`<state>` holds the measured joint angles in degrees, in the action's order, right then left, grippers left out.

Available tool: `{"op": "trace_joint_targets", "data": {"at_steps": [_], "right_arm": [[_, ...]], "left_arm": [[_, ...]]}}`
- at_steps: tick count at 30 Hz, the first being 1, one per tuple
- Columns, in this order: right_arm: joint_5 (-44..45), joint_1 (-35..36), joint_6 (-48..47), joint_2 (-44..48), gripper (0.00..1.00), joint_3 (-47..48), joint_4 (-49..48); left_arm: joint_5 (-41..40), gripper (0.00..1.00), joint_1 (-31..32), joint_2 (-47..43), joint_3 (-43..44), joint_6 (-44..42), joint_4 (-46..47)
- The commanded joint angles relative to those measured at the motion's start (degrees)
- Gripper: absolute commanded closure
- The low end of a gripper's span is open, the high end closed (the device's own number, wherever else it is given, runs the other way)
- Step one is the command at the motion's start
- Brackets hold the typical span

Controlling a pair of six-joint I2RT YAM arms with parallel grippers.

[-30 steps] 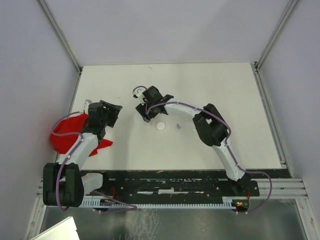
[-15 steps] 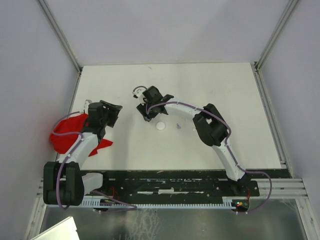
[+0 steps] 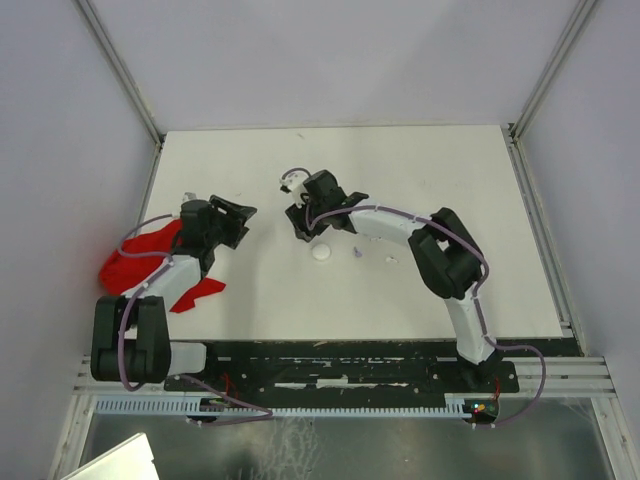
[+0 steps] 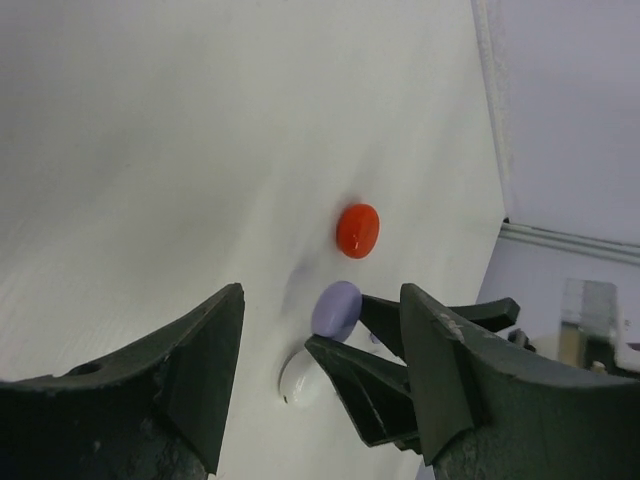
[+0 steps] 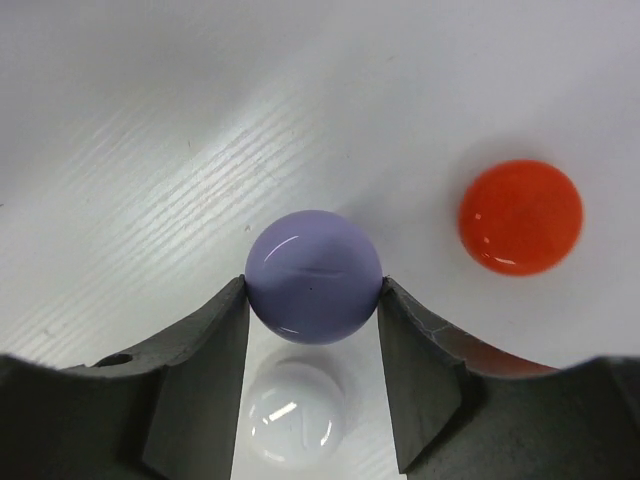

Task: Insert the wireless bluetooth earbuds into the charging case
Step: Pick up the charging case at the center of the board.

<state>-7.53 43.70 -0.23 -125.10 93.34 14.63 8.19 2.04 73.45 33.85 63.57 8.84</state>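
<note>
Right tool [image 5: 312, 292]: jaws closed on lilac round case [image 5: 313, 270], on tabletop [image 5: 150, 120]. Red round case [image 5: 520, 217] just beside. Left tool [image 4: 322, 295]: jaws wide, empty.

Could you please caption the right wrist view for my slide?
Right gripper clasping a lilac disc, red disc alongside.

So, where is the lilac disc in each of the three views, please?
Top external: cannot be made out; the right gripper, left of centre, covers that spot.
Left wrist: the lilac disc sits low, just right of centre, between the right gripper's jaws.
Right wrist: centre of the picture, touched by a jaw on each side.
Shared landmark: the white disc, close by in every view.
</note>
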Motion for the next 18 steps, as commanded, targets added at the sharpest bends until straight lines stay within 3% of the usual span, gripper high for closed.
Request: {"op": "trace_joint_targets", "data": {"at_steps": [1,12,18], "right_arm": [[-4.46,-2.85,1.16,11.55,0.71,-4.55,-8.23],[-12.54,-6.43,0.14,24.57,0.71,-18.04,-9.22],[-14.06,-6.63,0.18,26.68,0.71,-19.36,-8.63]], "left_arm": [[11.83,0.31,-0.12,5.45,4.62,0.16,10.82],[27.67,0.33,3.32,13.14,9.36,1.49,28.43],[32.47,0.32,6.49,15.95,9.29,3.33,37.72]]}}
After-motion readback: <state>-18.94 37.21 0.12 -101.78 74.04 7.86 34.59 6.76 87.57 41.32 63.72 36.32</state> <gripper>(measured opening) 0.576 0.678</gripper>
